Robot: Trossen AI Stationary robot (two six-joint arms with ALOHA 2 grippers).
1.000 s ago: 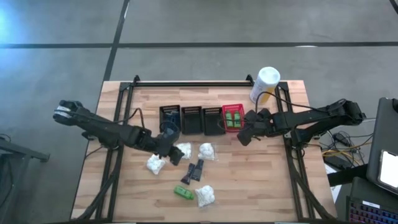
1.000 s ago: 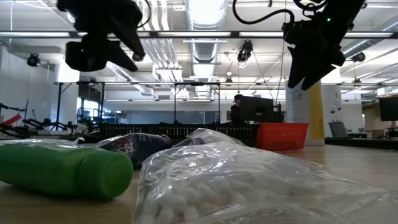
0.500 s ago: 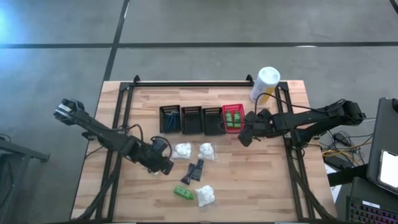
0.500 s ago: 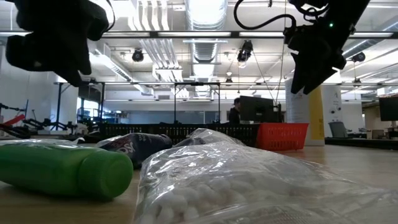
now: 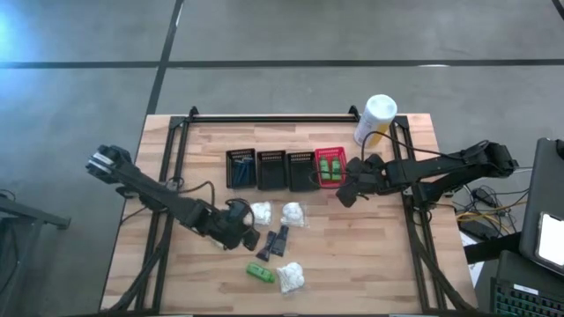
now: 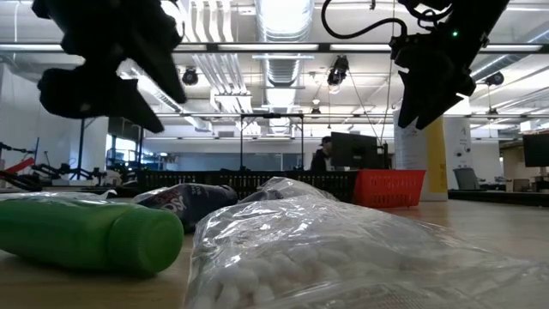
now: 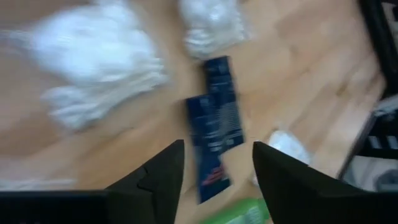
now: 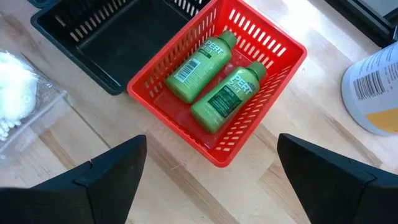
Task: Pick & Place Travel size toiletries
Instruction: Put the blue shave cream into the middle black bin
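This is a large open robotics lab or workshop hall: the low view looks across the wooden table (image 6: 497,225) into a wide room with exposed ceiling ducts (image 6: 283,64) and long strip lights (image 6: 283,15). A person (image 6: 323,154) sits at a dark monitor (image 6: 353,149) far behind. From above, the table stands on a bare grey concrete floor (image 5: 282,35), with a laptop (image 5: 545,231) beside it (cables trail near it).
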